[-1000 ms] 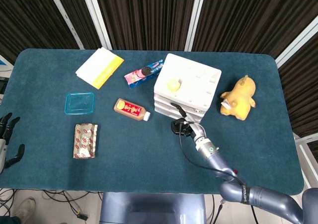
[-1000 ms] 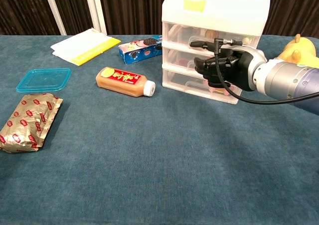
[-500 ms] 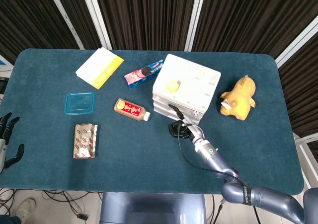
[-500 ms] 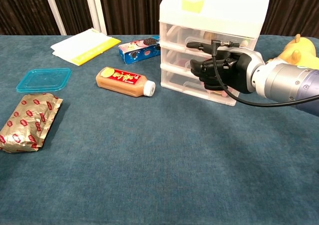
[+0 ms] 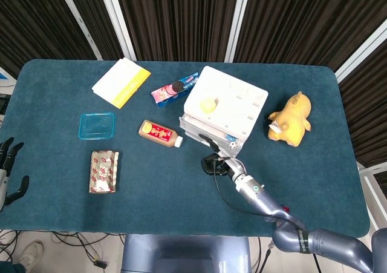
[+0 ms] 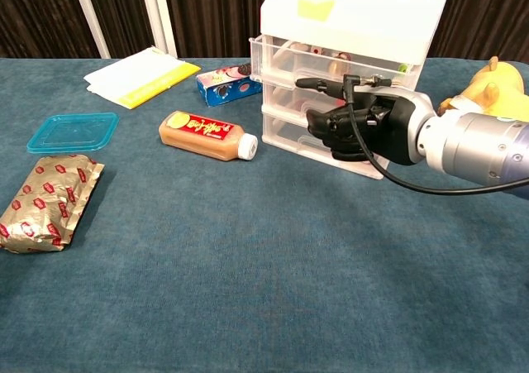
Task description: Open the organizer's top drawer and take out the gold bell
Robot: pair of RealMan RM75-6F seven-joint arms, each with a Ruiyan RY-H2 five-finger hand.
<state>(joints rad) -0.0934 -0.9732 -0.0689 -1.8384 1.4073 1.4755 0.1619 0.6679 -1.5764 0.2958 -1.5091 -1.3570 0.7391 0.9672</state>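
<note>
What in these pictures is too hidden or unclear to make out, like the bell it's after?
- Gold bell: not identifiable in either view; the top drawer is barely open, and its cloudy plastic front blurs the contents.
- Right hand: whether its fingers actually hook the drawer front is unclear in the chest view; too small in the head view.
- Left hand: cut off by the head view's left edge; absent from the chest view.
- Lower drawers: partly hidden behind the right hand.

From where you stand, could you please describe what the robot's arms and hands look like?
The right hand is black with slim dark fingers, and a thin black cable loops over it. Its wrist is a silver-grey cylinder with a small green mark; the arm behind is blue-grey. The left hand, at the frame edge, is also black.
</note>
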